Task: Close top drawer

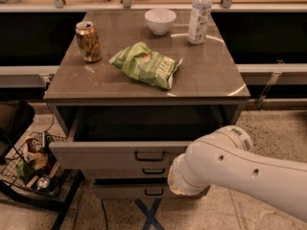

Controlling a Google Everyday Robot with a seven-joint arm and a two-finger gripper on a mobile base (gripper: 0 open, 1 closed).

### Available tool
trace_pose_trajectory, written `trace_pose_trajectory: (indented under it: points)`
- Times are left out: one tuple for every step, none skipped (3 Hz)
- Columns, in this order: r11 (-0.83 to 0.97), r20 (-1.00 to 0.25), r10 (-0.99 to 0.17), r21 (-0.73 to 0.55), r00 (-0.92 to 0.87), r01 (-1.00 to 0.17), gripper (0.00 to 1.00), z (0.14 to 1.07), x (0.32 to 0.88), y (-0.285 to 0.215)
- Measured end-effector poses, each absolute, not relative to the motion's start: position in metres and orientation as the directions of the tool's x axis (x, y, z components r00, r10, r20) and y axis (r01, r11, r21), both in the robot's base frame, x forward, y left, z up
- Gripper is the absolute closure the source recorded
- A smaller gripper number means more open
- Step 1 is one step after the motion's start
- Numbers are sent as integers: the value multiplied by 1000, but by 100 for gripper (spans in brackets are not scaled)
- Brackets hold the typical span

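The top drawer of the grey-brown cabinet stands partly open. Its flat front sticks out a short way past the two lower drawer fronts, and its inside is in dark shadow. A small dark loop handle sits at the centre of its front. My white arm reaches in from the lower right, and its end lies against the right part of the drawer fronts. The gripper is hidden behind the arm's end, near the right side of the lower drawer fronts.
On the cabinet top lie a drink can, a green chip bag, a white bowl and a plastic bottle. A wire basket of clutter sits on the floor at left. A blue tape cross marks the floor.
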State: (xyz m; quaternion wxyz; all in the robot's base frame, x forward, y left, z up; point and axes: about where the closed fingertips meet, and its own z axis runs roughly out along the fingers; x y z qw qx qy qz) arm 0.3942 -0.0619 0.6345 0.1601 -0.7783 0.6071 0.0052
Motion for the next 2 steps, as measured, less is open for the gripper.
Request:
trace_pose_trajectory:
  points:
    - [-255,-211,-926,-261,313,-931,100,629,435,-43]
    - [-308,-225,-900,-278,374,-910,100,620,486,-19]
